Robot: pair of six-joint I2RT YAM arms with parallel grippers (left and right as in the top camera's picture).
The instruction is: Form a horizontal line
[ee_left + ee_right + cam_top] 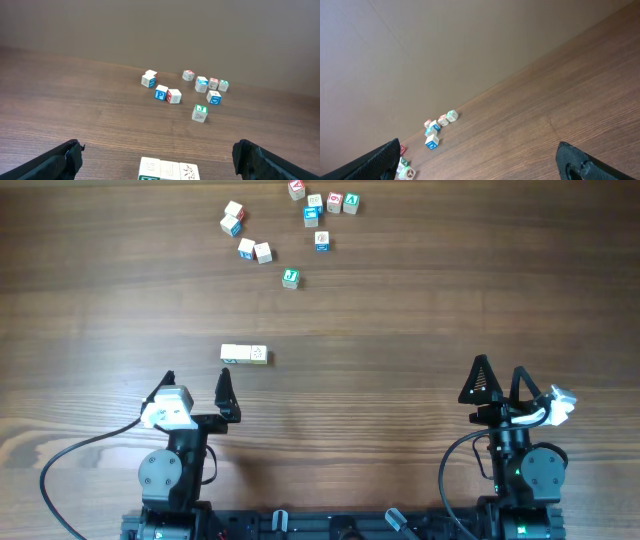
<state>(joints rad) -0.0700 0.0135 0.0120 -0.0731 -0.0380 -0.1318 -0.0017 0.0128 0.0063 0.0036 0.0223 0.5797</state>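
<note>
Overhead: horizontal line (244, 354) of three pale wooden cubes on grained table (420, 320).

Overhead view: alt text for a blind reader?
A row of three pale cubes lies on a wooden table, just beyond the open left fingers. Loose letter cubes scatter farther away; the right fingers are open and empty.

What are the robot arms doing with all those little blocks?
Nothing is being held right now. The left gripper and the right gripper are both open and empty at the near side of the table. A row of three pale blocks, touching side by side, lies just ahead of the left gripper. The other letter blocks are scattered farther back.
</note>
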